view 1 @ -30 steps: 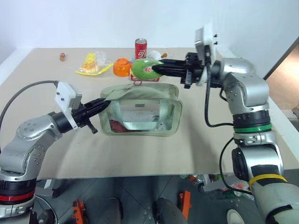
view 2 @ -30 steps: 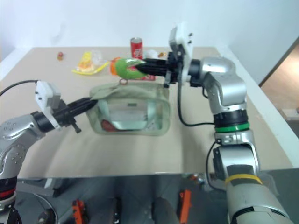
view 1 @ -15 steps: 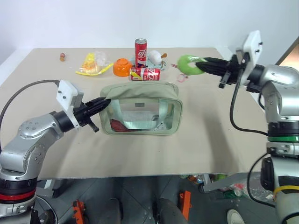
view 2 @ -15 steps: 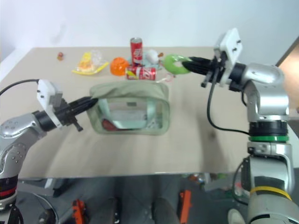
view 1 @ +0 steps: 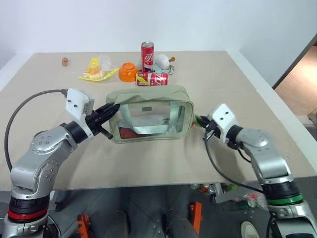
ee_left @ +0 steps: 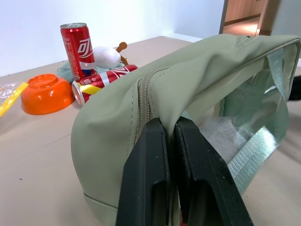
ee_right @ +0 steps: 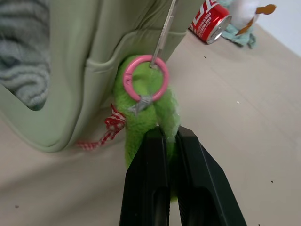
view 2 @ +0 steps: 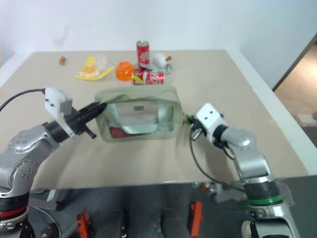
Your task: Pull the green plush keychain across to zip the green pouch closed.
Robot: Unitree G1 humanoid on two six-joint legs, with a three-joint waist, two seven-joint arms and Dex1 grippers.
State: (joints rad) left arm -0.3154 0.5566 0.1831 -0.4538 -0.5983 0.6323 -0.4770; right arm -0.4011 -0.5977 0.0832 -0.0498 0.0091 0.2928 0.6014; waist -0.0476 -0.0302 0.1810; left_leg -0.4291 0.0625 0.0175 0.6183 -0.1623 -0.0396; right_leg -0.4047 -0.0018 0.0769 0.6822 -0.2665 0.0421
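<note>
I judge the zip finished: my right hand (ee_right: 170, 141) grips the green plush keychain (ee_right: 146, 117) at the green pouch (view 1: 148, 99)'s far end, opposite my left hand (ee_left: 169, 136), which pinches the fabric.

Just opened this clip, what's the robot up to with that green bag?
The robot is zipping the green pouch shut on the table. Its left gripper is shut on the fabric at the pouch's left end, pinning it. Its right gripper is shut on the green plush keychain, which hangs by a pink ring at the pouch's right end. The zip along the top looks drawn across. Two soda cans and an orange bowl sit behind.
</note>
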